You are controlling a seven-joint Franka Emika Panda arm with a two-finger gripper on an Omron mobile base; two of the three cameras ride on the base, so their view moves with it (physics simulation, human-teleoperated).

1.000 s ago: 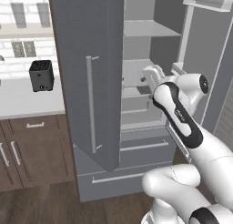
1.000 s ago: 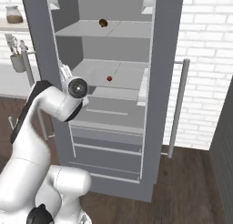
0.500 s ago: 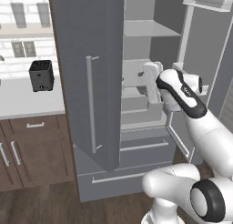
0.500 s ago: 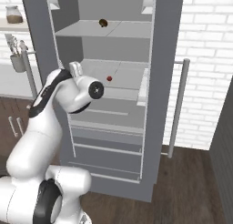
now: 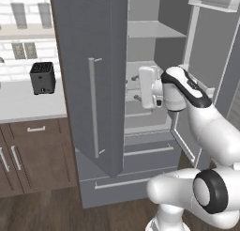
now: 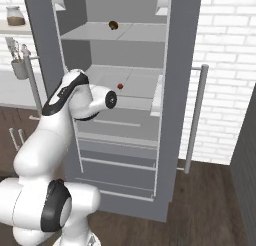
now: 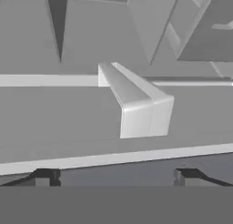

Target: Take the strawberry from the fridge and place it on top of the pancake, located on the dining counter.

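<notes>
Right base view: the fridge [image 6: 170, 65] stands with both doors swung wide, and the white arm [image 6: 65, 105] is in front of its shelves. The pincer [image 5: 132, 87] is released — its two fingers spread wide apart, gripping nothing — as the left base view shows. A brown round item [image 6: 113, 25] sits on the upper shelf. The strawberry [image 6: 120, 86] lies on the middle shelf, near the arm's wrist and untouched.

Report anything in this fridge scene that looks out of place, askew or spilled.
Nothing stands out. The fridge stands with its doors open, the strawberry sits alone on the middle shelf, a small brown item sits on the shelf above, and the open gripper is in front of the shelves. Nothing looks spilled or tipped.
</notes>
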